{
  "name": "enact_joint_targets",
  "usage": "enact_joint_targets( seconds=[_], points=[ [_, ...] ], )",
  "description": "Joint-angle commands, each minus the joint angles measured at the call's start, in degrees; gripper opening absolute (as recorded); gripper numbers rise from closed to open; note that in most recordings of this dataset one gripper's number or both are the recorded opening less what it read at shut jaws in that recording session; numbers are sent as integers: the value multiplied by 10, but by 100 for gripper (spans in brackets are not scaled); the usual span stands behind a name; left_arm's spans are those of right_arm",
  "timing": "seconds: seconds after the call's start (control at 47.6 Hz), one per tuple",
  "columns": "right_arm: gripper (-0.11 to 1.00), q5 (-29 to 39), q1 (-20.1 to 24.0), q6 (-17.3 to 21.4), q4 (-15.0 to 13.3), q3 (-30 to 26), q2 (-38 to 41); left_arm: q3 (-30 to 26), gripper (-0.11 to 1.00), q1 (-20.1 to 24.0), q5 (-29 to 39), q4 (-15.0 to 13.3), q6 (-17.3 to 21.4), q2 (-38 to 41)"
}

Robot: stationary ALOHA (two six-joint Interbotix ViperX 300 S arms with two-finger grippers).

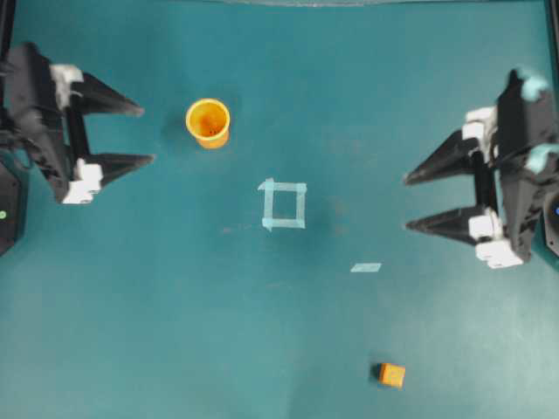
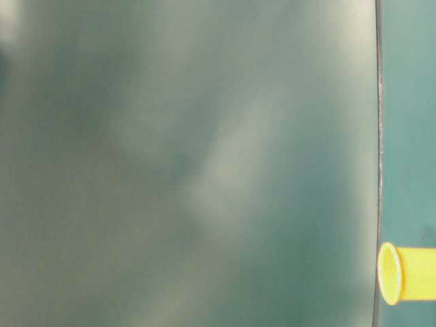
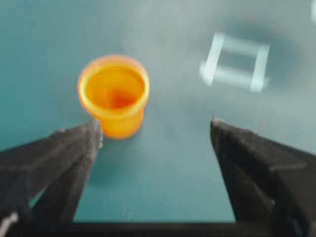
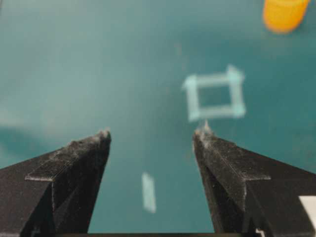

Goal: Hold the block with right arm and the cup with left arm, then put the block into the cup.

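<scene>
The block (image 1: 391,374) lies untouched on the desk (image 1: 175,332) near its front edge, the cup (image 1: 208,122) upright beside the left gripper (image 1: 144,134), both grippers' fingers spread and empty, so reaching comes next: the right gripper (image 1: 410,202) must travel to the block.

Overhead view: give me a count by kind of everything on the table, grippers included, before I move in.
Cups: 1, the cup, upright
Blocks: 1, the block
Tape marks: 2, the tape square and the tape strip
Grippers: 2, the left gripper and the right gripper, both open and empty
Total: 6
</scene>
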Motion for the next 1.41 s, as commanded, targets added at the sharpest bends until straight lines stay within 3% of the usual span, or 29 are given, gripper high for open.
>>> enact_joint_targets(
  seconds=[0.0,0.315,0.609,0.945,1.197,1.386],
  points=[
    [66,14,18,0,-1,-20,16,-12,88,4,-3,1,-1,44],
    [67,29,73,11,0,-45,84,-62,88,22,-42,1,1,193],
    [67,48,120,46,-1,-70,138,-99,88,45,-102,1,1,292],
    [67,47,163,98,-1,-74,171,-136,88,47,-143,1,5,344],
    [67,40,181,105,-1,-75,201,-149,87,47,-156,1,9,373],
    [67,23,195,133,-1,-70,221,-147,78,42,-156,4,19,373]
  ],
)
